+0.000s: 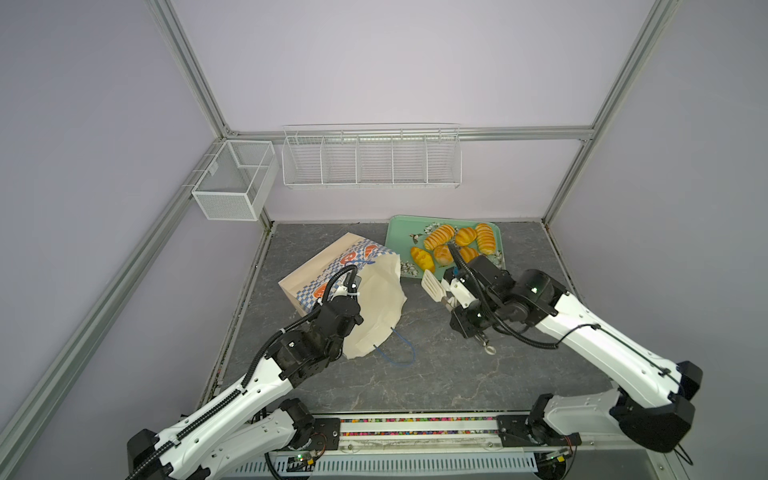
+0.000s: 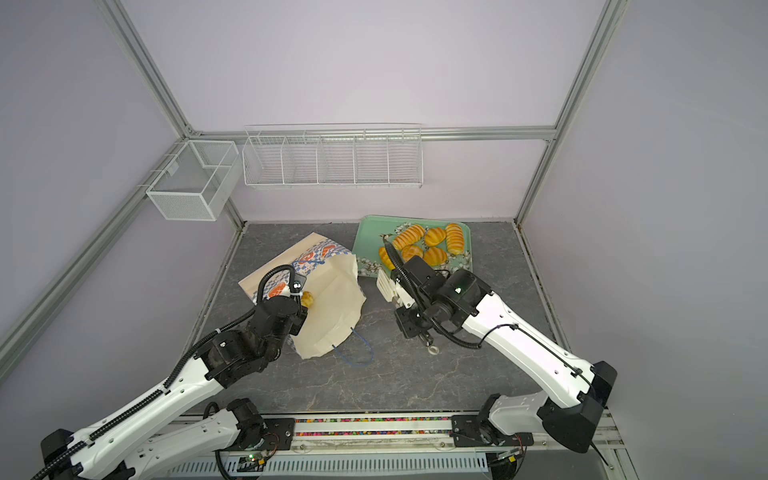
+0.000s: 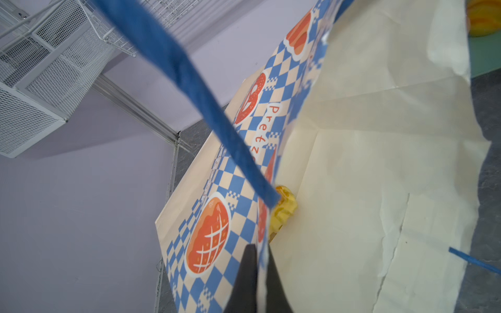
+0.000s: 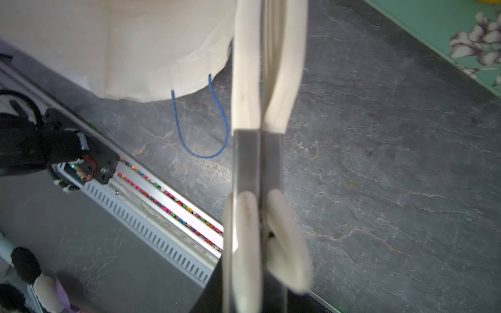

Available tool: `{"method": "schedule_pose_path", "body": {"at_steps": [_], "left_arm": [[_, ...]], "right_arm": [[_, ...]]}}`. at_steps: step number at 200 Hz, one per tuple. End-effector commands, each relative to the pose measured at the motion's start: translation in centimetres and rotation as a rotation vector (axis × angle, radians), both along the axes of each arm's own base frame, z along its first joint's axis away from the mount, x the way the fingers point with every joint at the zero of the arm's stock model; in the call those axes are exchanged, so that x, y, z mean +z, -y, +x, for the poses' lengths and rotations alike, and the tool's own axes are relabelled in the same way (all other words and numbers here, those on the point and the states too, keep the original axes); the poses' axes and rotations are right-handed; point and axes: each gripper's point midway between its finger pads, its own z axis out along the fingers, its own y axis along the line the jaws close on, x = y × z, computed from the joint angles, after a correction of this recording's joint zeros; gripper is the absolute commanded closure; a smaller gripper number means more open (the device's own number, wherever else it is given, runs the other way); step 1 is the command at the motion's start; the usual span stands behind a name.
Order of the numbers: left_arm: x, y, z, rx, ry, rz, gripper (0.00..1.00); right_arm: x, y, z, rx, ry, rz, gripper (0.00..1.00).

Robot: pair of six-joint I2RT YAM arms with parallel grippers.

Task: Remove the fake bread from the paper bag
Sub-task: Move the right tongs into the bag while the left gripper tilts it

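Left tool (image 3: 259, 253) clamped on bag (image 1: 309, 272) rim, right tool (image 1: 453, 301) clamped on tongs (image 1: 431, 286), bread (image 2: 308, 298) inside bag mouth, six breads (image 1: 465, 237) on tray (image 1: 399, 237)

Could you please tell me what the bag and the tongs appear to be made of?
The bag looks like matte paper: sharp creases, small tears. The tongs show brushed metal arms with cream tips, perhaps silicone or plastic; I cannot tell which.

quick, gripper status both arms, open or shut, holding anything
Left gripper: closed, pinching the rim of the cream paper bag with blue checker print.
Right gripper: closed on the metal tongs with cream tips, which hold nothing.
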Motion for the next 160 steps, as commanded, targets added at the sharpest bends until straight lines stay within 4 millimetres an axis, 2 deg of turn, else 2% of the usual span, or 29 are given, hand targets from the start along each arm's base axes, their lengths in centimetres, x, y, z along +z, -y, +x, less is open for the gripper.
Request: {"method": "schedule_pose_path", "body": {"at_steps": [1,21,51,72,94,130,160], "left_arm": [[0.3,0.8,0.5,-0.004,0.024,-0.069,1.00],[0.2,1.2,0.6,-0.012,0.030,-0.095,1.00],[0.5,2.0,0.5,-0.046,0.015,-0.136,1.00],[1.1,2.7,0.1,-0.081,0.001,-0.181,1.00],[1.7,2.9,-0.1,-0.076,-0.004,-0.254,1.00],[2.1,3.3,-0.3,-0.057,-0.012,-0.347,1.00],[2.6,3.4,-0.3,-0.046,-0.005,-0.401,1.00]], "right_arm": [[-0.2,-1.6,-1.9,-0.013,-0.005,0.016,0.76],[-0.8,-4.7,-3.4,0.048,-0.033,0.065,0.76],[-3.4,-8.9,-4.2,0.094,-0.123,0.102,0.76],[-4.2,-12.7,-3.7,0.091,-0.168,0.211,0.72],[-5.4,-15.6,-2.7,0.041,-0.252,0.299,0.70],[-8.1,-18.7,-0.2,-0.058,-0.372,0.380,0.67],[-9.1,-20.5,1.0,-0.125,-0.442,0.432,0.64]]}}
